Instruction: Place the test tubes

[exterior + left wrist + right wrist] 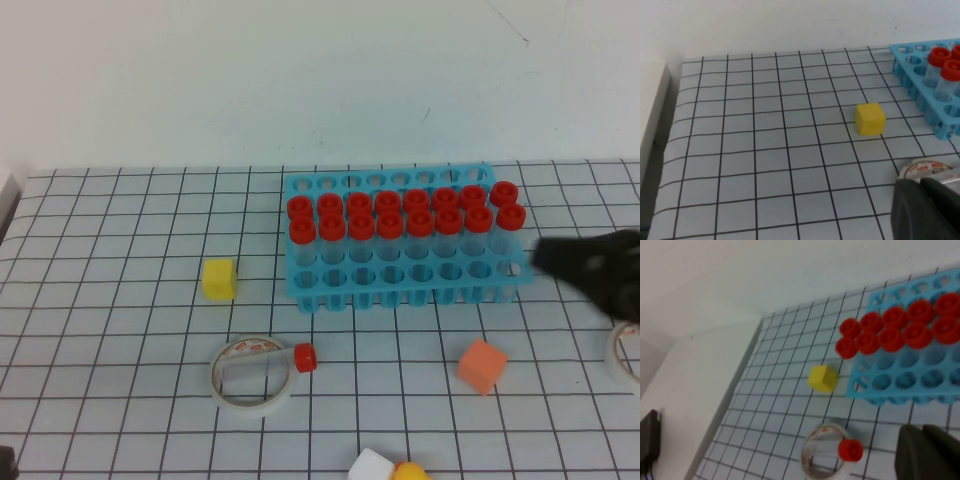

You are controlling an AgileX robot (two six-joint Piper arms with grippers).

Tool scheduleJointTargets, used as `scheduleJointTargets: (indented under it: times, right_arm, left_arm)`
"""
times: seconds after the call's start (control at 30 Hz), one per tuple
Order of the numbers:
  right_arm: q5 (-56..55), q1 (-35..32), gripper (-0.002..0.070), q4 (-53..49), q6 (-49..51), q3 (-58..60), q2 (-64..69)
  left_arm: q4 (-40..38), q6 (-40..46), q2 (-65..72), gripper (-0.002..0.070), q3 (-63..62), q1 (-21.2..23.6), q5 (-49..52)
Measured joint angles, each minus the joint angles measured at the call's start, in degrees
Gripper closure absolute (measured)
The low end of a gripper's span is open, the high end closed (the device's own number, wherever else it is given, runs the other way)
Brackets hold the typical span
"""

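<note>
A blue rack (400, 285) stands mid-table, with two rows of red-capped test tubes (403, 215) upright in its middle holes. One loose tube (285, 360) lies across a roll of tape (252, 375), its red cap (850, 450) pointing right. My right gripper (545, 258) hovers by the rack's right end, shut and empty; the right wrist view shows its tips (927, 452) together. My left gripper (922, 207) is shut and empty, low at the near left, short of the tape roll (927, 167). In the high view only a dark bit shows at the bottom left corner.
A yellow cube (219, 278) sits left of the rack, an orange cube (482, 365) in front of its right end. A white and a yellow piece (385, 467) lie at the near edge. A second tape roll (625, 352) is at the right edge.
</note>
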Motion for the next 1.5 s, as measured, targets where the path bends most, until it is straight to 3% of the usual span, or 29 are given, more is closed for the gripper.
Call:
scheduleJointTargets:
  times: [0.03, 0.07, 0.17, 0.3, 0.5, 0.6, 0.63, 0.73, 1.0, 1.5]
  right_arm:
    - [-2.56, 3.02, 0.0678, 1.67, -0.56, -0.10, 1.35]
    - [-9.12, 10.78, 0.0678, 6.07, -1.29, -0.10, 4.86]
    - [-17.93, 20.00, 0.0678, 12.07, -1.60, -0.49, 10.44]
    - [-20.64, 25.78, 0.0655, 14.37, 1.44, -2.65, 17.39]
    - [-16.03, 26.81, 0.0543, 14.88, 6.42, -8.56, 26.85]
    - [-14.02, 26.81, 0.0450, 14.87, 11.28, -11.57, 30.48]
    - [-12.19, 26.81, 0.0386, 14.87, 14.19, -13.48, 32.94]
    - [-9.75, 26.81, 0.0325, 14.87, 17.02, -15.94, 36.27]
    - [-11.15, 26.95, 0.0295, 14.87, 21.02, -19.93, 42.58]
    - [-14.48, 26.95, 0.0290, 14.99, 16.31, -24.41, 48.21]
  left_arm:
    - [0.28, 0.00, 0.10, 0.0676, 0.00, 0.00, 0.44]
    - [1.02, 0.00, 0.10, 0.0676, 0.00, 0.00, 1.00]
    - [1.53, 0.00, 0.10, 0.0676, 0.00, 0.00, 1.59]
    - [1.86, 0.00, 0.10, 0.0676, 0.00, 0.00, 1.81]
    - [2.16, 0.00, 0.21, 0.0676, 0.00, 0.00, 1.93]
    - [2.16, 0.00, 0.79, 0.0676, 0.00, 0.00, 1.93]
    - [2.16, 0.00, 1.20, 0.0676, 0.00, 0.00, 1.93]
    - [2.20, 0.00, 1.92, 0.0676, 0.00, 0.00, 1.81]
    - [2.30, 0.00, 3.49, 0.0676, 0.00, 0.00, 1.76]
    - [0.85, 0.30, 3.49, 0.0676, 0.00, 0.00, 2.52]
